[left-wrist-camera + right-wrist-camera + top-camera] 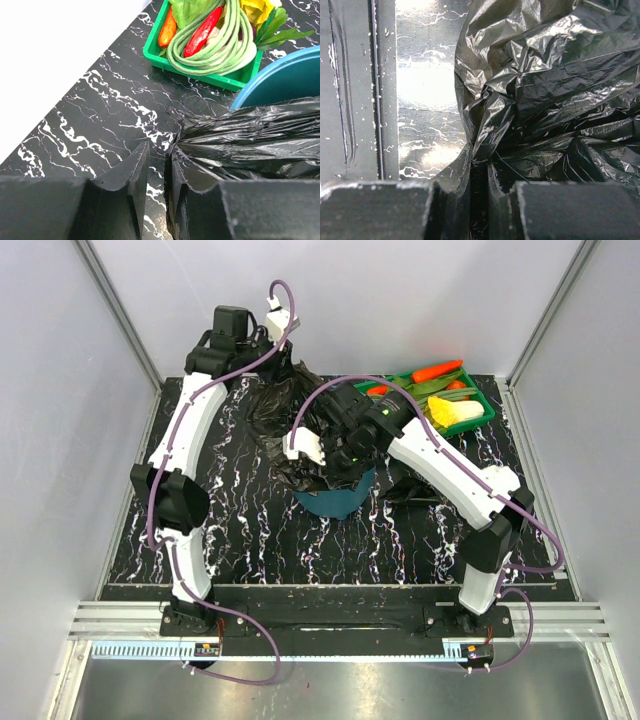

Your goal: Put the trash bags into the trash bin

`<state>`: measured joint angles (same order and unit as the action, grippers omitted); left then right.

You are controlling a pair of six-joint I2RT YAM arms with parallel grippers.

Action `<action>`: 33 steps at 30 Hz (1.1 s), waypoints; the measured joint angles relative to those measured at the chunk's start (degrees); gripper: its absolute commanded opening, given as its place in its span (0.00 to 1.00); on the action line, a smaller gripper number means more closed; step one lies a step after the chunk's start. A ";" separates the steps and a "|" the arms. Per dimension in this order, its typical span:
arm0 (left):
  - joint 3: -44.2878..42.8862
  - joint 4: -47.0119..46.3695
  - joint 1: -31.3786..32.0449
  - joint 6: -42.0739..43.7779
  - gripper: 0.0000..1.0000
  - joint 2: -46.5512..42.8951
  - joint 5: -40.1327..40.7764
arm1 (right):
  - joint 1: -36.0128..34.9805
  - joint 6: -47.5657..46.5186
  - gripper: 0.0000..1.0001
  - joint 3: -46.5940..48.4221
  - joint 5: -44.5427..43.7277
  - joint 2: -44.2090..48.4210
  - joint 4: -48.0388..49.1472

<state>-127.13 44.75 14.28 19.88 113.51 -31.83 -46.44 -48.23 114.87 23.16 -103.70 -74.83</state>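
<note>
A black trash bag hangs crumpled between my grippers and drapes over the rim of the teal trash bin in the middle. In the left wrist view my left gripper is open. The table shows through the gap, and the bag clings to the right finger and stretches toward the bin. My right gripper hovers over the bin, shut on a gathered fold of the bag.
A green tray of vegetables stands at the back right, close behind the bin; its wall shows in the left wrist view. White enclosure walls ring the black marbled table.
</note>
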 measured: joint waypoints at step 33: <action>12.74 -10.32 -3.82 -1.46 0.99 4.44 -5.49 | 0.00 2.21 0.05 3.15 -1.66 -0.96 -1.57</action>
<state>-114.39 34.44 10.46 18.41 117.95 -37.32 -46.44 -46.02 118.02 21.50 -104.66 -76.40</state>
